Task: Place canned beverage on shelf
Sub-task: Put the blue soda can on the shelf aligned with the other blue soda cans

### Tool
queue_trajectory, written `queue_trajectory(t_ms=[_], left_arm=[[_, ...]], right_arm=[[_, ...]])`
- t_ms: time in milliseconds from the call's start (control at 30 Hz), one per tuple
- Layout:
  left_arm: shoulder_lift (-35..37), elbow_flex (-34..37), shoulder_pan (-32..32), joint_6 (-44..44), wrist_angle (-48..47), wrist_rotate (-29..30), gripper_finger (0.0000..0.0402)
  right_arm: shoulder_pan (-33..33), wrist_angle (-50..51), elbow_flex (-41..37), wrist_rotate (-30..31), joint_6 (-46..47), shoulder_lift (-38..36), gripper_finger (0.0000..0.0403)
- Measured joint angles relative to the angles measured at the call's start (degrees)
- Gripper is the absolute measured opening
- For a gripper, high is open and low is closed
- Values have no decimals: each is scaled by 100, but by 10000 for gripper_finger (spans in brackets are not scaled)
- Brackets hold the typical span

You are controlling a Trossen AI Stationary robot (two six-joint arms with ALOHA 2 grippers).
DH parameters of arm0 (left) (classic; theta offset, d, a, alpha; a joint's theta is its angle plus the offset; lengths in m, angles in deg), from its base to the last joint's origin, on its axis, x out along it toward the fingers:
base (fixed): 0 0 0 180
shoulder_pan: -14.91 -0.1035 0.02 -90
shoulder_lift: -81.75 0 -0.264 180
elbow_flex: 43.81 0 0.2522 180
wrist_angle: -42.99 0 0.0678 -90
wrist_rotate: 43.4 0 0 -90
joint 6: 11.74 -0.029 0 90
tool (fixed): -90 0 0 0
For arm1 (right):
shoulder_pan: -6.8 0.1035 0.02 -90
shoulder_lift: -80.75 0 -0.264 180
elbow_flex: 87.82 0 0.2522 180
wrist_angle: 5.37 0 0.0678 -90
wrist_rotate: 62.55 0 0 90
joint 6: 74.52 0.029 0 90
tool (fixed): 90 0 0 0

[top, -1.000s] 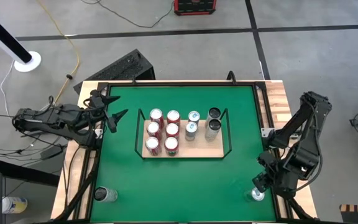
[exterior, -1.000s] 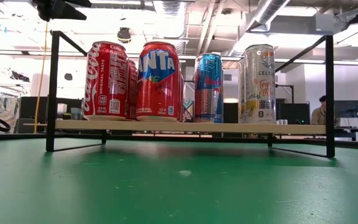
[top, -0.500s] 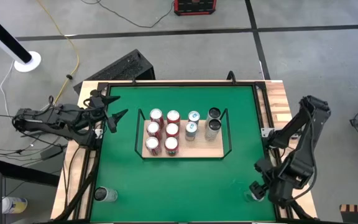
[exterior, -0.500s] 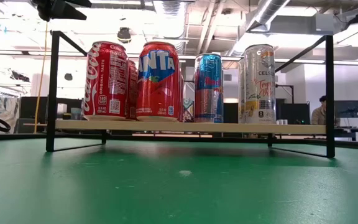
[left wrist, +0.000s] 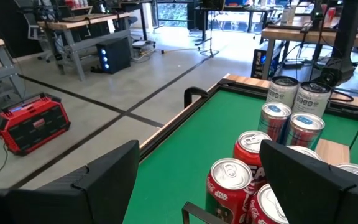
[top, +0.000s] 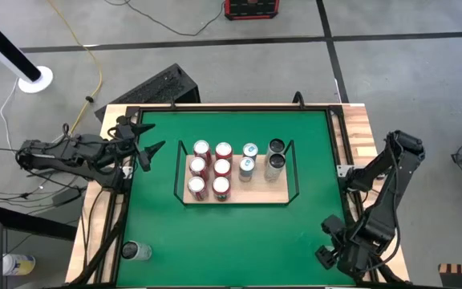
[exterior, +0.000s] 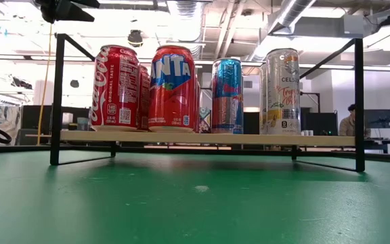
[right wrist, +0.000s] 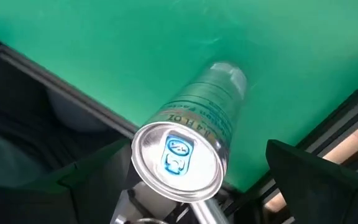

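The shelf (top: 251,193) is a light-wood board with black wire rails, standing mid-table on the green mat; in the low view the shelf (exterior: 202,138) is raised on its wire legs. Several cans (top: 221,168) stand on it. A silver canned beverage (right wrist: 185,152) stands upright at the table's near right corner. My right gripper (right wrist: 197,158) is open and points down over it, one finger on each side, apart from the can. In the high view my right gripper (top: 327,245) hides that can. My left gripper (top: 152,151) waits open at the left edge.
Another can (top: 135,251) stands at the near left corner. The table's black rail and wooden edge (right wrist: 353,134) run close beside the silver can. Green mat lies free between the shelf and the near edge (top: 239,241). The board's near right part (top: 267,193) is bare.
My right gripper has moved toward the table's near edge and down, coming over the can at the near right corner, which it now covers in the high view. The can has stayed standing where it was.
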Motion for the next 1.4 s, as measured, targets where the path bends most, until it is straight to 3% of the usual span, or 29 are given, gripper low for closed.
queue_trajectory(t_ms=[267, 567, 1067, 1400], left_arm=[[-1, 0, 0, 5, 7, -164, 320], [-1, 2, -1, 4, 4, -212, 320], [-1, 2, -1, 1, 2, -212, 320], [-1, 0, -1, 1, 2, -212, 320]], right_arm=[[-4, -40, 10, 42, -1, 206, 397], [2, 482, -18, 41, -17, -88, 397], [-8, 612, -36, 507, -47, -206, 397], [-348, 779, -36, 743, -63, -212, 397]])
